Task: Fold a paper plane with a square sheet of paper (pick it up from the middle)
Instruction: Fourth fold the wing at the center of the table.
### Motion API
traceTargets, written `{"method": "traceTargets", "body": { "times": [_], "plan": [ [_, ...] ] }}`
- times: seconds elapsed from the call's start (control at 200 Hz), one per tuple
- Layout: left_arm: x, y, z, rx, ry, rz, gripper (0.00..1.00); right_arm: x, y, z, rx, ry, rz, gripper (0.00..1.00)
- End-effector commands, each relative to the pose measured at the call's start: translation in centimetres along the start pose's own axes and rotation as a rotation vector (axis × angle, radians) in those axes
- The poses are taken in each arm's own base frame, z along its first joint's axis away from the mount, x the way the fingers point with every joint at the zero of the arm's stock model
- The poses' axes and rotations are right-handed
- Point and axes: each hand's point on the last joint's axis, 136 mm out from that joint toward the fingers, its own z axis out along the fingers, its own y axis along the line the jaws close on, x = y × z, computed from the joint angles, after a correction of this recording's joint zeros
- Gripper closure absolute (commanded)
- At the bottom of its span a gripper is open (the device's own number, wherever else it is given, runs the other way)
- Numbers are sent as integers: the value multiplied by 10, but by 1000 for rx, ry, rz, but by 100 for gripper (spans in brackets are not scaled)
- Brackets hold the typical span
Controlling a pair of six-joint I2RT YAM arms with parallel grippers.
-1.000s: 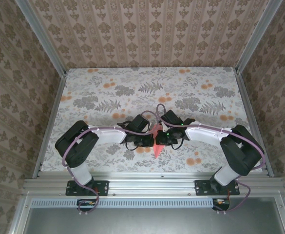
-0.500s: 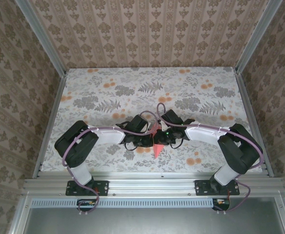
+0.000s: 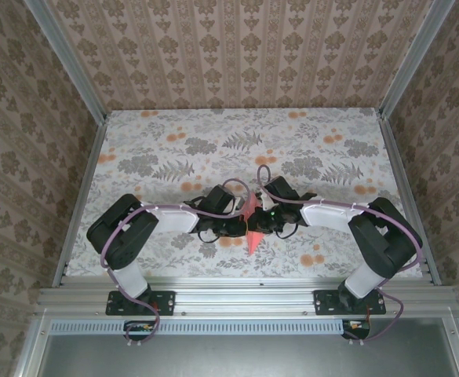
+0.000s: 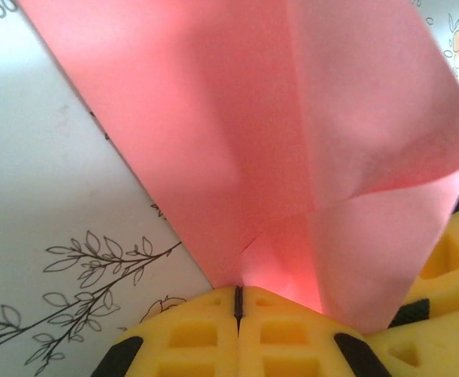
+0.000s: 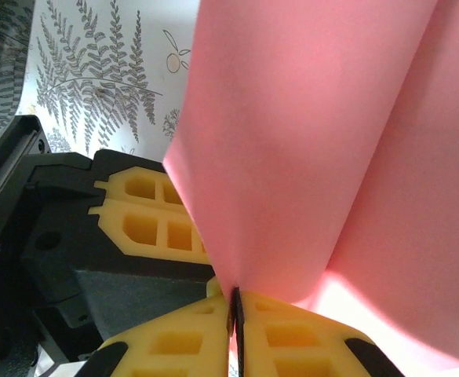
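At the near side of the flowered bench (image 3: pixel 213 133), the left tool (image 4: pixel 237 305) and the right tool (image 5: pixel 233 310) are each clamping tightly on the pink paper plane (image 3: pixel 251 238).

Top cam sits high, above & behind the arm bases (image 3: pixel 139 302), and looks down and fwd over the whole table (image 3: pixel 174 133), from far. Left wrist cam sits just behind the left gripper (image 4: pixel 238 292) and looks along it, very near, w/ table print at its left side. Right wrist cam does the same at the right gripper (image 5: pixel 233 297), approx. equally near, facing the left gripper's fingers (image 5: pixel 152 210). All 3 views share the pink paper (image 3: pixel 251 234).
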Motion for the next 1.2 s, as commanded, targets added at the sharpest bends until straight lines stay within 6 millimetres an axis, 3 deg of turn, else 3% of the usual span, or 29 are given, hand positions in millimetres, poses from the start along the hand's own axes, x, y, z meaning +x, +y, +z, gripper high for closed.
{"method": "traceTargets", "body": {
  "times": [0.0, 0.505, 1.195],
  "plan": [
    [17, 30, 9, -92, 36, -28, 96, -1, -16, 13, 0, -6, 60, 87],
    [14, 35, 6, -67, 23, -49, 100, 3, -35, 11, 25, -7, 92, 88],
    [6, 29, 6, 7, -11, -69, 100, -2, -19, 17, -30, 3, 68, 86]
  ]
}}
